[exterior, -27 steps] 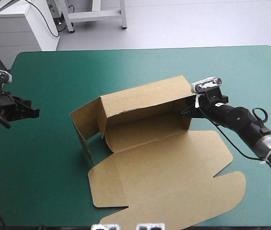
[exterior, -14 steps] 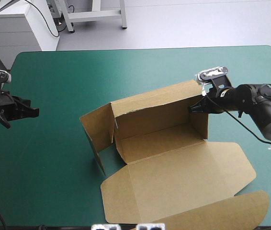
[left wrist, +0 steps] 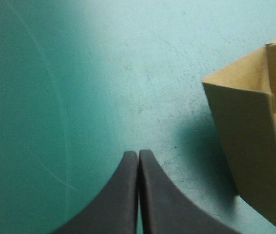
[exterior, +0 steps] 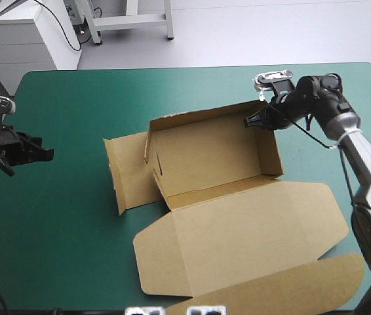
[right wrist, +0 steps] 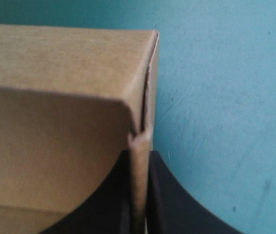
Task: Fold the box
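**Brown board pinched at the far right corner**

The box (exterior: pixel 215 157) sits near the middle of the teal-green surface (exterior: pixel 67 105), a little to the right, and is only half raised. Its back wall and right end wall stand up, the left flap (exterior: pixel 130 172) splays outward, and the lid (exterior: pixel 238 239) lies flat toward the near edge. My right end effector (exterior: pixel 250 122) is all but closed on the box's top edge at the far right corner. The wrist view shows one thin strip of board squeezed between the black fingers (right wrist: pixel 177 204). My left end effector (exterior: pixel 46 155) hangs well apart from the box, near the surface's left edge, fingers pressed together on nothing.

I judge the board light, stiff across each panel and willing to hinge only along its scores. A pull at one corner would likely drag or swing the whole sheet rather than bend it, and a twist could crease or tear it. The best holds are free panel edges — for the left flap, its outer edge, while my right steadies the corner.
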Controlling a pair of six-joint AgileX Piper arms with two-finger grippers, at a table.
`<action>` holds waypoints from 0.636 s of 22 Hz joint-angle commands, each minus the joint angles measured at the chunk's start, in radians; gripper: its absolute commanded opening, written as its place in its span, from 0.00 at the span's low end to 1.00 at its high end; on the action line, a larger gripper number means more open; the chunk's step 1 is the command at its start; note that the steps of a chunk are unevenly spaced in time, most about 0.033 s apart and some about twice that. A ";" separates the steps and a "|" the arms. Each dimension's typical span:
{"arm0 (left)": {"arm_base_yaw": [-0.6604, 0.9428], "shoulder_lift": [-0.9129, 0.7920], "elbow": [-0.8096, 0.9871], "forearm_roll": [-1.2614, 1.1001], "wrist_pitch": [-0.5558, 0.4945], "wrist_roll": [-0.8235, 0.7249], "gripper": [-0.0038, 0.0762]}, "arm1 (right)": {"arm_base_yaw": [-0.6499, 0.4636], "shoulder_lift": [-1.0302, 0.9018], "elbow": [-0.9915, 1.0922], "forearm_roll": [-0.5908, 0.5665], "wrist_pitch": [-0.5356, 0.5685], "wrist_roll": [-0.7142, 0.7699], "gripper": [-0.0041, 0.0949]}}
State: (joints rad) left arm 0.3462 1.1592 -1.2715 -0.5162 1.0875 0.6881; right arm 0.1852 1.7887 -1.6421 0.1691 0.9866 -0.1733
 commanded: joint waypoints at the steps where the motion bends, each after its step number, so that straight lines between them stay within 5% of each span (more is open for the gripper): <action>1: -0.001 -0.021 -0.032 -0.038 -0.033 -0.009 0.04 | -0.005 0.069 -0.072 0.010 0.086 0.007 0.09; 5: -0.001 -0.021 -0.032 -0.038 -0.033 -0.009 0.04 | -0.005 0.124 -0.121 0.040 0.089 0.007 0.33; 8: -0.001 -0.021 -0.032 -0.036 -0.026 -0.008 0.04 | -0.005 0.128 -0.182 0.038 0.095 0.007 0.68; 14: -0.001 -0.021 -0.032 -0.034 -0.032 -0.006 0.04 | -0.005 0.110 -0.327 0.026 0.264 0.007 0.70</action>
State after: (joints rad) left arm 0.3462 1.1592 -1.2715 -0.5162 1.0958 0.6881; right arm 0.1861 1.9776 -1.9246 0.1910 1.2163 -0.1631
